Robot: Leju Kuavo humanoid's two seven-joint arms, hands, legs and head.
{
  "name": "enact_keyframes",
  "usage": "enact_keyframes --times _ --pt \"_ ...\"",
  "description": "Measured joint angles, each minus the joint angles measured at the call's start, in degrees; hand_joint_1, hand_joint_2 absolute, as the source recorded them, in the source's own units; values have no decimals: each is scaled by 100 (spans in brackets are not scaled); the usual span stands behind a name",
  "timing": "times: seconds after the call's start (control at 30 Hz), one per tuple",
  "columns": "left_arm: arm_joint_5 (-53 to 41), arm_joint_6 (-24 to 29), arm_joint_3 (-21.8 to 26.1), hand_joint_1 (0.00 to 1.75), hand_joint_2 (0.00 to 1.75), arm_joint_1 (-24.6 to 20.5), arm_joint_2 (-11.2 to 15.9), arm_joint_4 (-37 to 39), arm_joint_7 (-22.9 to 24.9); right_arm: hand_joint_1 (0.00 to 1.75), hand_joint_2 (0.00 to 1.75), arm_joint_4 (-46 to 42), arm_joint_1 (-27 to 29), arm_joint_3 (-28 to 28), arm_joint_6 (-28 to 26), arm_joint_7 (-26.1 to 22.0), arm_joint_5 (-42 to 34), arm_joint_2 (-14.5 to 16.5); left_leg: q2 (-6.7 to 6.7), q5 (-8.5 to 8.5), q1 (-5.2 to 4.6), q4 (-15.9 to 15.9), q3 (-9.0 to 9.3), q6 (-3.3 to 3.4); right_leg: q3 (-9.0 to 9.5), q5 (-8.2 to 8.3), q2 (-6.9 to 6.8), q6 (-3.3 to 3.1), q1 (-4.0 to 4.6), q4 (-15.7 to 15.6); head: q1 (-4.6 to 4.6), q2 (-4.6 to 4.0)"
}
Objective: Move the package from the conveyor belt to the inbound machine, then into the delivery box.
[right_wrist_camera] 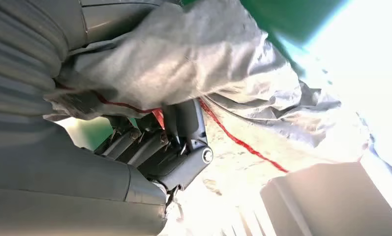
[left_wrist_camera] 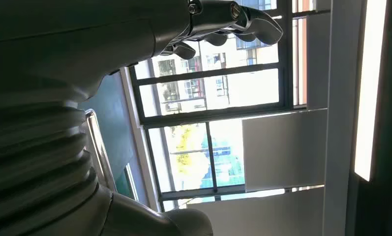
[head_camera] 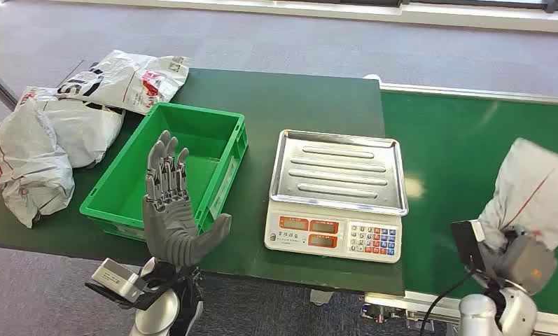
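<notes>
While the head view has the right hand [head_camera: 517, 262] grasping the package [head_camera: 538, 192] over the conveyor belt [head_camera: 458, 161], left hand [head_camera: 171, 210] is released. Right wrist view: fingers [right_wrist_camera: 184, 123] clamp it. Pickup step; next, carry to scale [head_camera: 339, 171].

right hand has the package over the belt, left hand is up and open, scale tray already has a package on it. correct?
Not quite: the scale has nothing on its tray, as the head view shows. The rest holds: the right hand grips the grey package over the conveyor belt, and the left hand is raised with fingers apart, holding nothing, in front of the green box.
</notes>
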Motion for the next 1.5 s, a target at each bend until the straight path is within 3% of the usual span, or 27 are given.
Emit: enact_keyframes --times 0.1,0.23,0.47,0.73,0.83,1.03,1.13,1.17,1.3,1.37,1.5 --pt "1 -7 0 0 175 -2 -3 25 1 175 175 -696 -46 -335 -2 -551 -208 197 -23 1 1 0 0 2 12 -10 -23 5 3 0 5 0" --pt "3 -13 0 0 175 -6 -5 62 2 175 175 -1635 -71 -705 4 -129 -269 503 -9 -8 -1 0 4 4 10 -12 -8 8 -5 -1 3 0" --pt "7 -14 0 0 175 -12 -5 105 1 175 175 -2397 -73 -977 12 -24 -266 761 16 -14 -2 1 11 8 9 -11 8 9 -7 -1 3 0" --pt "24 -53 -1 0 175 -25 -5 155 -6 175 175 -3012 -53 -954 16 -51 -480 854 15 -14 -3 1 10 8 10 -10 9 10 -8 -1 3 0" --pt "32 -66 -3 0 175 -34 -5 198 -20 175 175 -3353 -21 -707 15 200 -295 871 17 -15 -3 1 11 8 10 -10 13 10 -8 -1 3 0" --pt "68 -60 -18 0 175 -52 -4 232 -38 175 175 -3584 99 221 19 871 273 909 26 -14 -3 0 12 8 11 -10 15 10 -7 -1 3 0" --pt "128 -69 -48 0 175 -94 0 254 -39 175 175 -3188 66 857 95 1233 723 945 34 -18 1 -5 -14 2 26 -9 22 4 0 3 5 0" --pt "169 -104 -64 0 175 -130 1 262 -39 175 175 -2795 1 1228 187 1470 960 951 51 -22 3 -7 -18 -3 28 -6 41 0 2 4 4 0" --pt "279 -225 -315 0 175 -329 8 275 -40 175 175 -121 -492 3765 210 2399 1318 1023 96 1 7 -6 21 -22 -3 17 87 -22 13 4 2 0" --pt "294 -174 -397 0 175 -349 15 273 -40 175 175 549 -597 4454 126 2518 1117 1073 44 19 14 -5 12 -30 -7 17 39 -28 25 5 2 0" --pt "344 -56 -473 0 175 -366 27 272 -41 175 175 1409 -766 5299 90 2590 909 1103 15 19 22 -6 -1 -41 -10 10 14 -37 34 7 3 0"
